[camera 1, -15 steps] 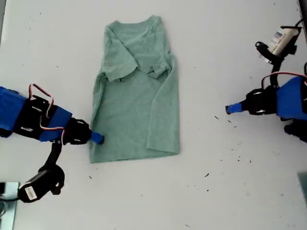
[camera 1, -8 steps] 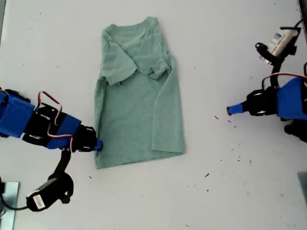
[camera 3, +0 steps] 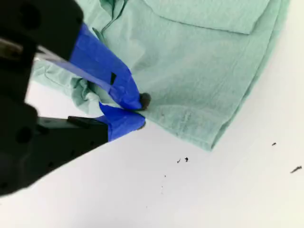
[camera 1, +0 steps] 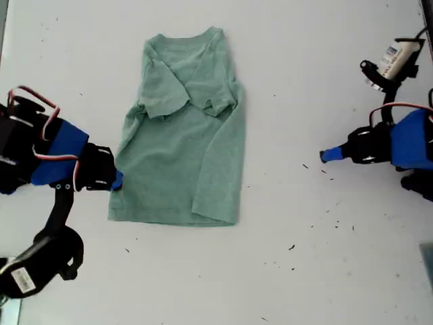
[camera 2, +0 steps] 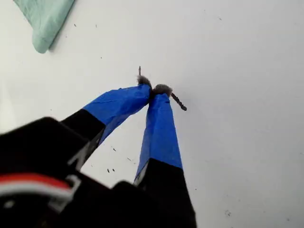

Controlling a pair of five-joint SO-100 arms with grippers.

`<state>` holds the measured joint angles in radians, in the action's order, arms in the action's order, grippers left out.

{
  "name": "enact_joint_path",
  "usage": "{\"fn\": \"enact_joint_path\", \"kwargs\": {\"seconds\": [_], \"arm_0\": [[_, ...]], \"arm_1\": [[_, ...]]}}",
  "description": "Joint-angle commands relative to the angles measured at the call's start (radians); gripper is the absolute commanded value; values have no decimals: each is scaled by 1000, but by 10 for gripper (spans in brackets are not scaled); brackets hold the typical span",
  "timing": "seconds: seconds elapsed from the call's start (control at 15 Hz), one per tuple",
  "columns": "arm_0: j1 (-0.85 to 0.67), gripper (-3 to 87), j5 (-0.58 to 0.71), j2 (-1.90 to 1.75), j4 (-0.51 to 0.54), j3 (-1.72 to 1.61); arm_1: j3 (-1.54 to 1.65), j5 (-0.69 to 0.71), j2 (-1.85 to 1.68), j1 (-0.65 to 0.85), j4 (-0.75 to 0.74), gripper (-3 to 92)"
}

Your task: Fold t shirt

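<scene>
**Shirt edge pinched, other gripper idle**

Toward the table's (camera 1: 304, 284) far edge in the exterior view, the t shirt (camera 1: 183, 156) lay on the white surface with its left side edge lifted, neckline farthest from the camera, hem nearest. Both sleeves were folded in over the chest; the side twd the exterior view's right was turned inward in a long fold. Hem ran a bit crooked.

My second gripper (camera 3: 137, 111), blue-taped tips, was clamped on the shirt's side edge near the hem corner; cloth bunched between the jaws in the second wrist view. In the exterior view that arm came in from the exterior view's left, w/ gripper (camera 1: 115, 180) touching the shirt's edge on that side.

My first gripper (camera 2: 154, 90) was well apart from the shirt, over bare table nr the exterior view's right edge (camera 1: 328, 154). Tips met, nothing between them but a bit of fuzz stuck at the ends. Only a corner of the shirt (camera 2: 45, 19) showed in the first wrist view.

Small dark specks (camera 1: 292, 247) were scattered on the table btw the shirt and the first arm.
</scene>
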<state>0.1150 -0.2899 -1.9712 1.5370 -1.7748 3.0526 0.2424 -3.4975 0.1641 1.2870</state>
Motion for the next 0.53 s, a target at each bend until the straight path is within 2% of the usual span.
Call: {"fn": "enact_joint_path", "kwargs": {"seconds": [0.0, 0.07, 0.2, 0.33, 0.4, 0.47], "arm_0": [[-25, -2, 48, 18, -8, 133], [-32, -2, 86, 84, -18, 229], [-54, -2, 212, 298, -117, 469], [-100, -2, 314, 555, -278, 580], [-118, -2, 331, 681, -341, 630], [-141, 18, 351, 805, -354, 696]], "arm_1": [[-14, 18, -9, 12, -5, 22], [-14, 20, -9, 12, -2, 22], [-11, 15, -9, 11, -2, 22], [-12, 11, -9, 5, -2, 22], [-12, 6, -9, -3, 0, 22], [-12, -5, -9, -15, 2, 22]]}}
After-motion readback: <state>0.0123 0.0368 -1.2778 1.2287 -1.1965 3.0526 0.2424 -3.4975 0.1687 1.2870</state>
